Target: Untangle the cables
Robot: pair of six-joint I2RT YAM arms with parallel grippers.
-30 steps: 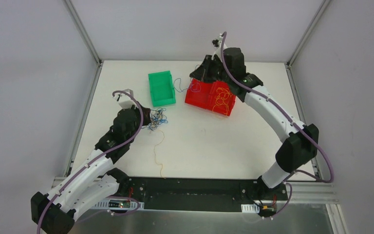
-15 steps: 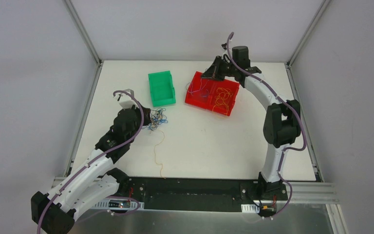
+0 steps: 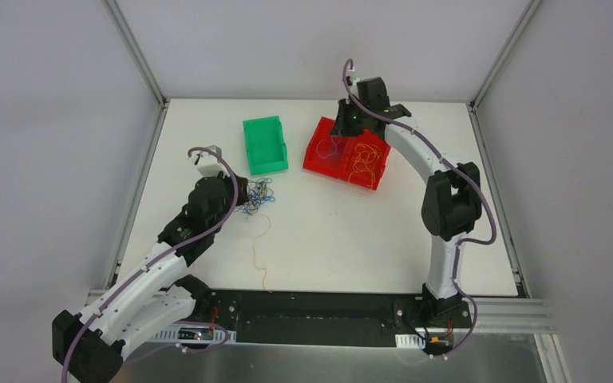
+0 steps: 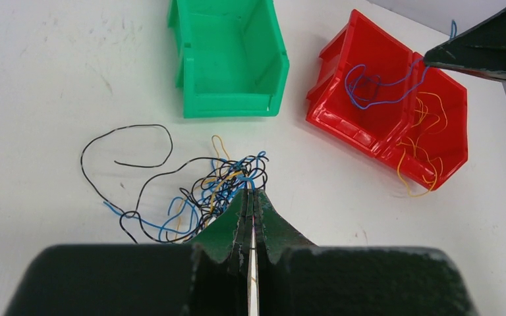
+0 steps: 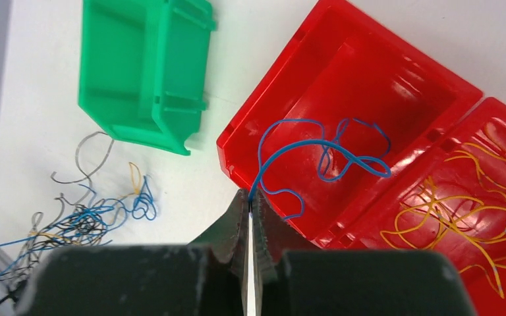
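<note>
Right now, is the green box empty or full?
Empty. The left wrist view looks into the green box and shows only bare plastic; the tangled wires lie outside it.

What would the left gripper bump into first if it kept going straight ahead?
The tangle of cables, lying right at its shut tips; the left gripper may already be touching it. Further along that line sits the green bin, though depth is hard to judge.

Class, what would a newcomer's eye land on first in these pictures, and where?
The red two-compartment plastic bin at the table's far side, where the right gripper pinches a thin blue wire trailing into it. Nearer, the tangled knot of multicoloured wires beside the green plastic bin.
</note>
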